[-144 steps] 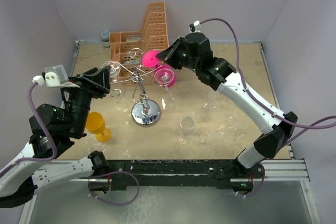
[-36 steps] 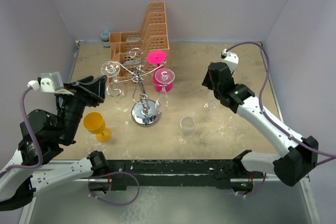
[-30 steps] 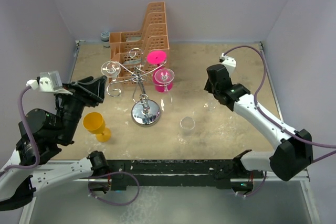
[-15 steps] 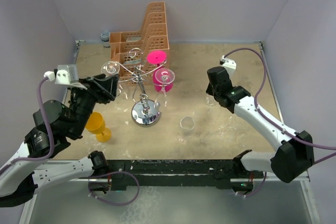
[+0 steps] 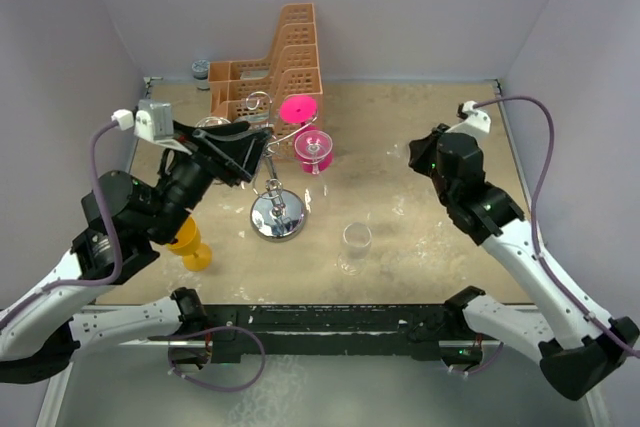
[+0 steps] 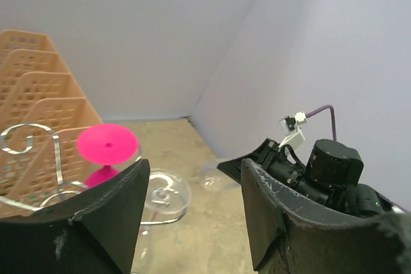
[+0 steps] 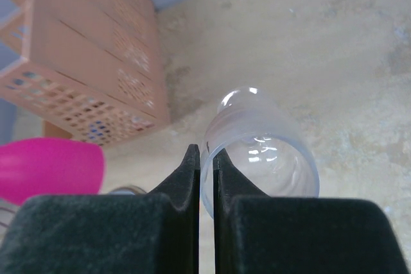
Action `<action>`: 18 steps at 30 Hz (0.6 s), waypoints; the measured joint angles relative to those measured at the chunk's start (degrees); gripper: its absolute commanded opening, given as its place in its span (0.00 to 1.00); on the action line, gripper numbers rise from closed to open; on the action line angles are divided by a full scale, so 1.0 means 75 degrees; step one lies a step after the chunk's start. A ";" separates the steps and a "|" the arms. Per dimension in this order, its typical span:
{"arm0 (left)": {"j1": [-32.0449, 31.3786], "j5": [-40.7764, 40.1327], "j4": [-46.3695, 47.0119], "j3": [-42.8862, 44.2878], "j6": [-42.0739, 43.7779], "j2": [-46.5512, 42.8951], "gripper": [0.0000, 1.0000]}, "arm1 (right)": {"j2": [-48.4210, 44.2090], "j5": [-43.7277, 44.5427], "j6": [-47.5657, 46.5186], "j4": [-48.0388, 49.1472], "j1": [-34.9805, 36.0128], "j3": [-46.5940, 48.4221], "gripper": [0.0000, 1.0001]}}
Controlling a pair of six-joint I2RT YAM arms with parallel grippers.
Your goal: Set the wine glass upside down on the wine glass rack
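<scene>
Now the right gripper [image 7: 205, 158] is clenched on the rim of a clear wine glass [image 7: 263, 158], the thin glass wall pinched between its two fingers, well off to the right of the wine glass rack [image 5: 277, 215]. The left gripper [image 6: 192, 170] hangs over the rack's scroll arms, jaws spread wide and holding nothing. A pink wine glass [image 5: 313, 152] hangs upside down on the rack, in front of the orange perforated basket [image 5: 268, 75]. Another clear glass [image 5: 355, 240] stands upright on the table [image 5: 440, 257] near the rack's chrome base.
</scene>
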 measured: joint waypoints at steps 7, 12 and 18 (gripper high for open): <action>-0.0003 0.0921 0.1172 0.0259 -0.1099 0.1311 0.49 | -0.1186 -0.0245 0.0192 0.1113 -0.0003 -0.0221 0.00; -0.0003 0.1253 0.1853 0.0271 -0.2107 0.2296 0.49 | -0.2253 -0.0612 0.0353 0.2119 0.0000 -0.0688 0.00; -0.0003 0.0822 0.2305 0.0268 -0.3634 0.2946 0.49 | -0.3404 -0.1105 0.0641 0.3509 -0.0003 -0.1378 0.00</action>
